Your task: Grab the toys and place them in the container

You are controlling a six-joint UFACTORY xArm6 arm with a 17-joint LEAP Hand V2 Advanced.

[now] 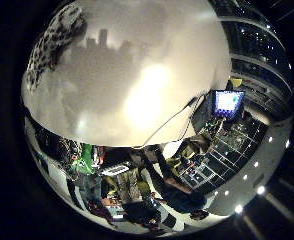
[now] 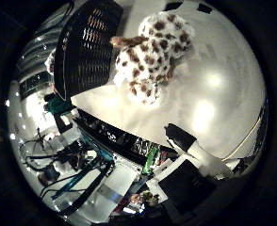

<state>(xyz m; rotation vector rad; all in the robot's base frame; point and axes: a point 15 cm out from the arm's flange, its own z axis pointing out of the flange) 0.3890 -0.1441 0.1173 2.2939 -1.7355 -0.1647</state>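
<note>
- A spotted plush toy (image 2: 150,56) (white with brown patches) lies on the white table (image 2: 214,94), free of the hand.
- Just beside it stands a black mesh container (image 2: 84,47), near the table's edge.
- The hand (image 2: 195,148) shows one black-tipped finger reaching out straight over the table, holding nothing.
- A lit monitor (image 1: 228,102) stands beyond the table's far edge.

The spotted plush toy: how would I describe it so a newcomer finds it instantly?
Start at the white table. The black mesh basket stands on it, and the spotted plush toy lies right beside that basket. It is the only soft white thing with brown patches; the basket is dark, rigid lattice.
</note>
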